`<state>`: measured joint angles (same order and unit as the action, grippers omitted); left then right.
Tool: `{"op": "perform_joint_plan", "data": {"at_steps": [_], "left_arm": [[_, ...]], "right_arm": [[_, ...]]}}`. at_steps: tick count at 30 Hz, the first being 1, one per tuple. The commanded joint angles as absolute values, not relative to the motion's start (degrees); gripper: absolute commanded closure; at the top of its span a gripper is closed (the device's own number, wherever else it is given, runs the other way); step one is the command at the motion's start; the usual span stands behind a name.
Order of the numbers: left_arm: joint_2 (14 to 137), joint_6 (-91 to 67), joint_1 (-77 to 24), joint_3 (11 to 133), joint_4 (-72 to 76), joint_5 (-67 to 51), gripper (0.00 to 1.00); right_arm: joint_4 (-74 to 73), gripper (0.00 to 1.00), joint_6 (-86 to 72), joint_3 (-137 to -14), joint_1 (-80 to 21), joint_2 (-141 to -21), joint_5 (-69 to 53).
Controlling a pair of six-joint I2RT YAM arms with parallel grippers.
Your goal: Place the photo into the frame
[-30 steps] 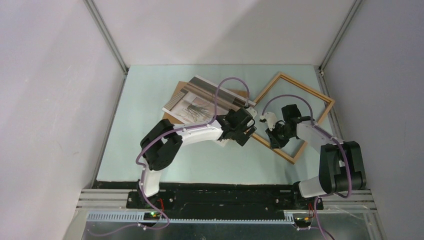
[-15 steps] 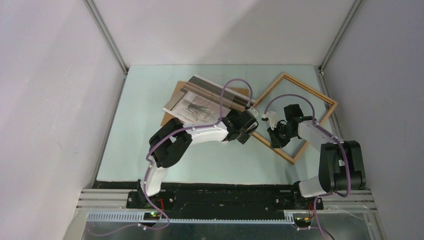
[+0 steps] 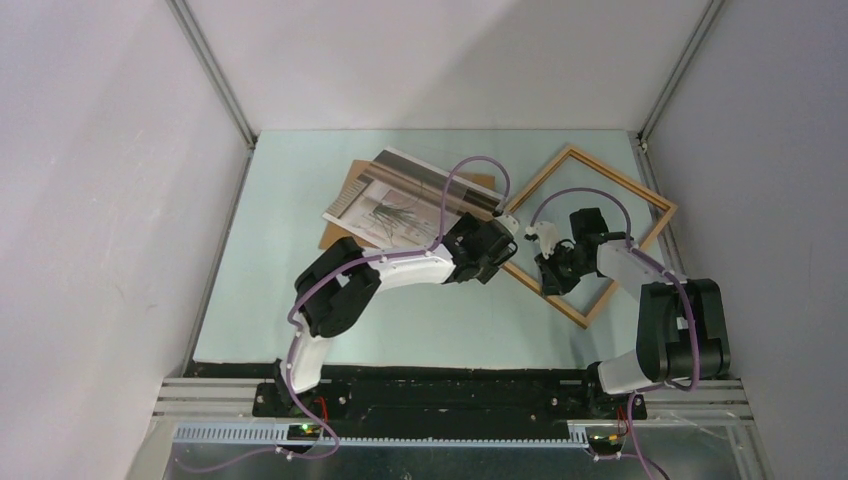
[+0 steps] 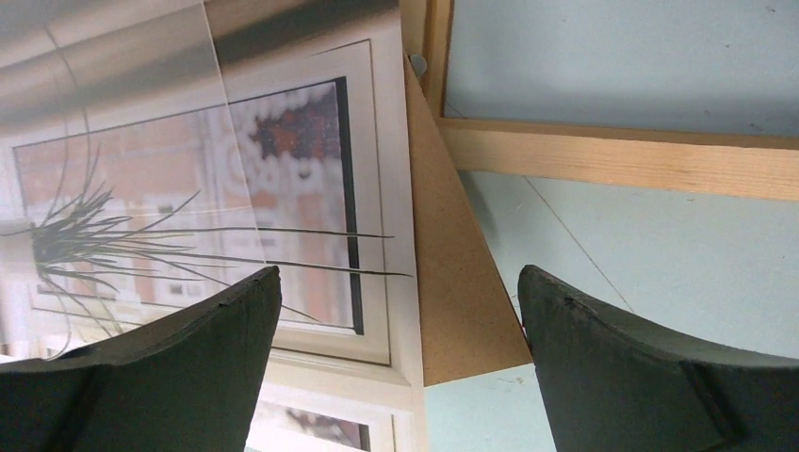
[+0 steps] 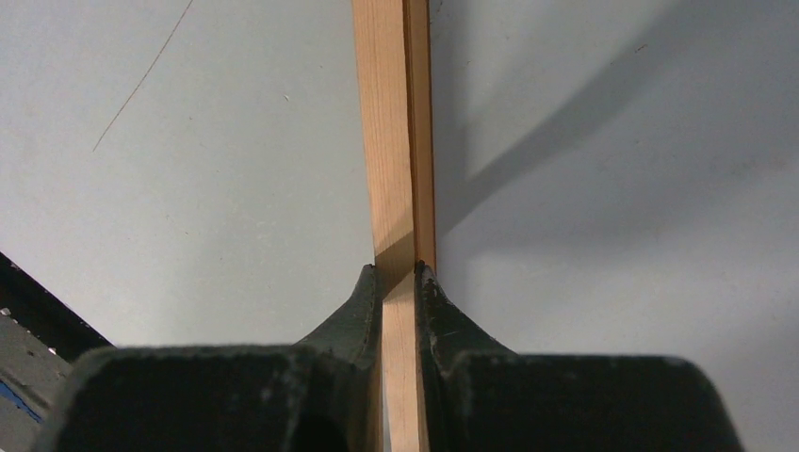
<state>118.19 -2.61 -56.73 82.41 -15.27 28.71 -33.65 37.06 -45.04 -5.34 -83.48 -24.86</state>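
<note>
Looking down from above and seeing the photo point(image 3: 395, 200) lying picture-side up toward 11 o'clock on the pale green tabletop point(image 3: 300, 300). Sitting tilted on top of a brown backing board point(image 3: 334, 236), leaving the board's corners peeking out. Spotting the frame point(image 3: 620, 177) over at 2 o'clock, turned like a diamond, with bare tabletop showing through its middle. Not holding the photo, so just sitting next to it, with its 9 o'clock corner right up against the board's edge.

Catching the left gripper point(image 4: 398, 287) hanging fully spread between the two, grasping nothing, poised over the board's near corner. Through its wrist cam, getting the photo's grass plant and window at 9 o'clock, the board's edge dead centre, and a frame rail running across at 2 o'clock.

Finding the right gripper point(image 5: 400, 273) clenching the frame's rail on the 7 o'clock side. Fingers point(image 5: 363, 301) pinching the thin wood from both sides, with the rail running straight off toward 12 o'clock in that wrist cam. Noticing a shadow falling off to 3 o'clock there, but not managing to tell whether that rail is lifting off the tabletop or resting on it.
</note>
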Motion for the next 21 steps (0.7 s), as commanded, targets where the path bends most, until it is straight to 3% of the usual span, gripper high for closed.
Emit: {"op": "perform_joint_plan", "data": {"at_steps": [1, 21], "left_arm": [[111.82, -0.11, -56.08, 82.15, -12.47, 32.78, 0.00], [109.20, 2.86, -51.69, 78.06, -12.13, 32.05, 0.01]], "right_arm": [[-34.24, 1.00, 36.33, -46.05, -4.21, -84.17, -24.71], [-37.01, 1.00, 39.84, -46.00, -3.84, -84.12, -24.90]]}}
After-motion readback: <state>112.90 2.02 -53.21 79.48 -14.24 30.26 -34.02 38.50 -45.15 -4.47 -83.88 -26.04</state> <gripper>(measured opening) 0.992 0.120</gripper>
